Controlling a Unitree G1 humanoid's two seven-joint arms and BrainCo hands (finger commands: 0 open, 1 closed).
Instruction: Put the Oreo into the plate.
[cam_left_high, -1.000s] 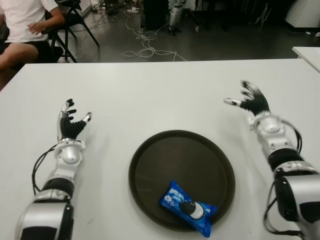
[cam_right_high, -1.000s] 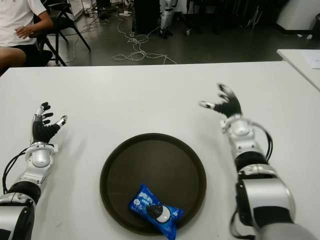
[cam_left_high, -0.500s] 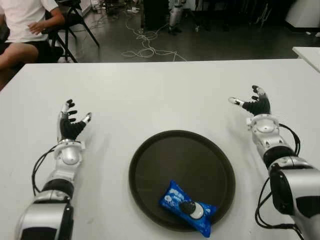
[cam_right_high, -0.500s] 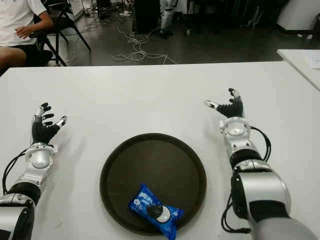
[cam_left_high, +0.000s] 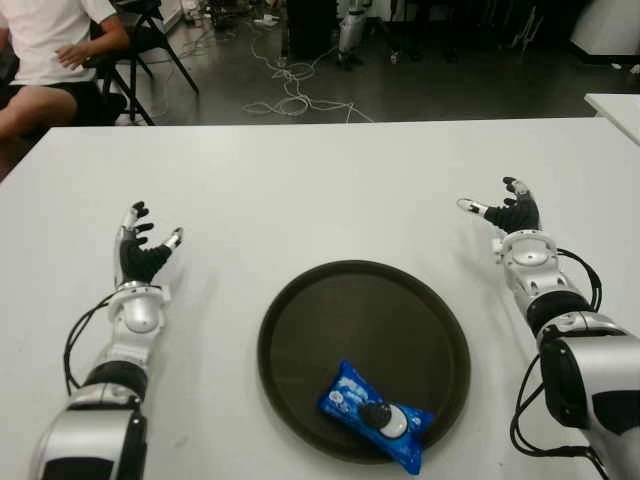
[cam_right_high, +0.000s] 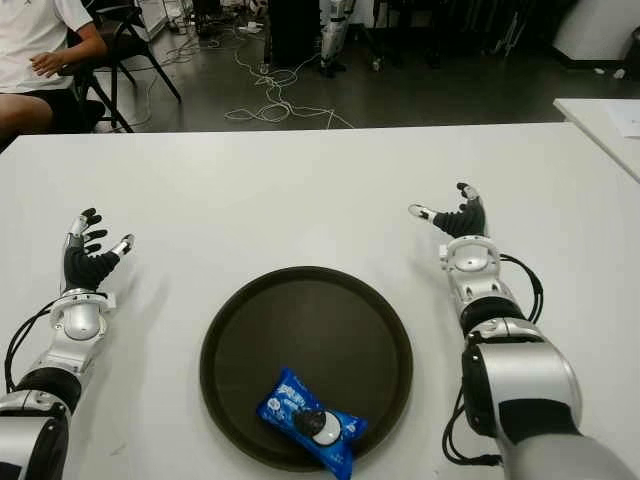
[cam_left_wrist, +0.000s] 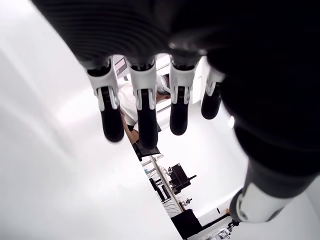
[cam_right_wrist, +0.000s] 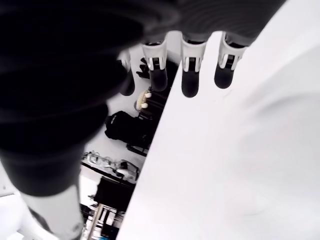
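Since one second earlier, the right robot hand (cam_left_high: 505, 208) has lowered and drawn back slightly toward the robot, settling beside the plate's far right; the left robot hand (cam_left_high: 143, 252) has not moved, showing to the left of the plate; the Oreo packet (cam_left_high: 378, 416) has not shifted. Both robot hands have fingers spread and hold nothing; the wrist views confirm extended fingers with the white tabletop (cam_left_high: 300, 190) and the room beyond in view. The blue Oreo packet lies inside the dark round plate (cam_left_high: 330, 300), at its near edge, one corner reaching the rim. Judged status: placement complete; nothing apparent remains. A seated person (cam_left_high: 50, 50) shows at the far left, behind the tabletop.
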